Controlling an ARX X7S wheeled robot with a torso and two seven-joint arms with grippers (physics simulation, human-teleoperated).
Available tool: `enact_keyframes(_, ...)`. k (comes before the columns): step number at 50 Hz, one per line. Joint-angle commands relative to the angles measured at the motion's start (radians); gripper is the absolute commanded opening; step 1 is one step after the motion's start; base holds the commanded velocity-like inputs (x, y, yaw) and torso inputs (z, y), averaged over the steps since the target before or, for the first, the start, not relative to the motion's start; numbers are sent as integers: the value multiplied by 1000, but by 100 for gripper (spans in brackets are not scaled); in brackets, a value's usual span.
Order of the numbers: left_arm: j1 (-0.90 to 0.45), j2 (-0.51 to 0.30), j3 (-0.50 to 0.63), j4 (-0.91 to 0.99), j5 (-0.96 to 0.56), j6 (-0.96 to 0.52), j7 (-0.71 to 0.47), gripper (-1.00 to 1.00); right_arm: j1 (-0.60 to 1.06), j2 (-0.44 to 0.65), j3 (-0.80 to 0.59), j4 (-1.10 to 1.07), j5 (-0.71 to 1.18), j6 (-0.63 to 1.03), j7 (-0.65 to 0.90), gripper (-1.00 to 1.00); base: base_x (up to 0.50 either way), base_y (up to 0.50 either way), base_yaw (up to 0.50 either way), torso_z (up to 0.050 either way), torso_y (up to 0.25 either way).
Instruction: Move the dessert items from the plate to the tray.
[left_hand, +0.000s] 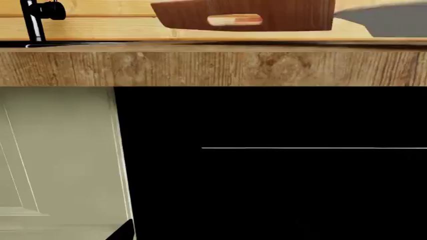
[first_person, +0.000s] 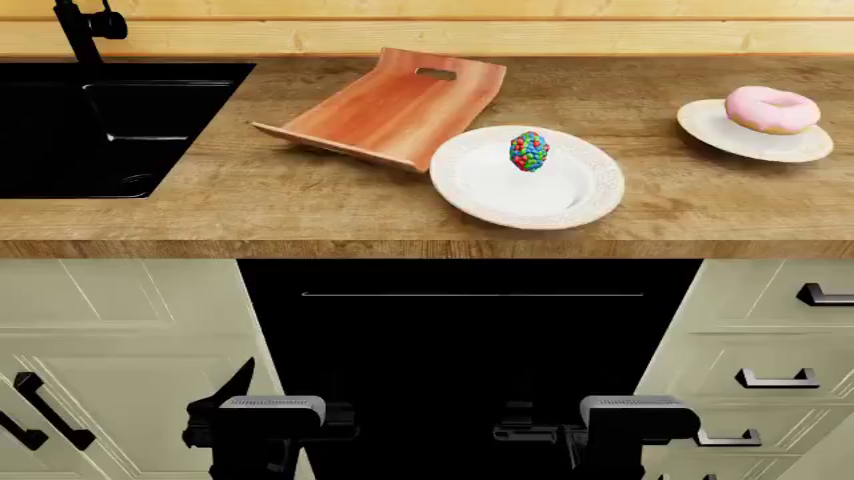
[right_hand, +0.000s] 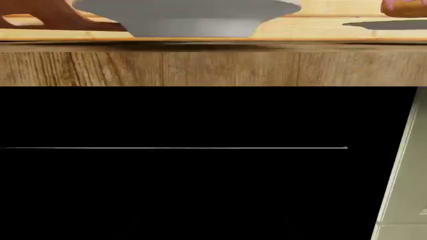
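Nearest, below the tabletop's (first_person: 267, 200) front edge, the left claw (first_person: 267, 440) and right claw (first_person: 627, 440) hang low before the black cabinet front (first_person: 467, 340); only their wrist housings show, so I cannot tell how far either is open or whether it holds anything. Close to the front edge, right of the middle, sits a round white plate (first_person: 587, 190) carrying the candy-bead ball (first_person: 529, 151). Just behind it on the left, touching its rim, lies the wooden tray (first_person: 387, 110), reaching toward the back edge. Toward the right edge a smaller white plate (first_person: 721, 135) bears the pink donut (first_person: 771, 109). A black sink (first_person: 107, 130) fills the left end
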Motion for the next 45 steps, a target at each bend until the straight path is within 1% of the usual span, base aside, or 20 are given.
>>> enact_keyframes(1,-3,-16,17,-5,-17,-1,-18,100,11,15,-25,-1,3,-5,26,100,0,0,0,0,0)
enact_keyframes(6,0,-34,28,0,-53,-12,-32,100,43,32,-72,27,-11,-28,54,100,0,0,0,0,0)
enact_keyframes(15,6,-55,56,0,-68,-2,-48,100,50,45,-88,38,11,-19,90,100,0,-13,0,0,0)
enact_keyframes(20,7,-63,67,1,-77,6,-52,100,51,55,-104,35,18,1,97,100,-125,-473,0,0,0)
enact_keyframes(29,4,-77,70,6,-84,4,-77,100,53,72,-124,38,-12,-34,139,100,-155,-500,0,0,0)
enact_keyframes(35,6,-80,65,30,-140,-59,-70,100,45,82,-136,-7,10,-22,129,100,-176,-500,0,50,0)
enact_keyframes(38,14,-88,52,70,-202,-127,-55,100,37,99,-142,-125,58,57,93,100,-25,-331,0,50,0)
enact_keyframes(40,26,-118,44,147,-248,-224,-43,100,50,122,-144,-259,79,190,79,100,0,0,0,50,0)
enact_keyframes(43,66,-216,20,341,-330,-458,-31,100,114,164,-129,-506,146,465,54,100,0,0,0,50,0)
enact_keyframes(45,103,-271,-24,441,-389,-573,-32,100,182,183,-104,-634,202,637,49,100,0,0,0,50,0)
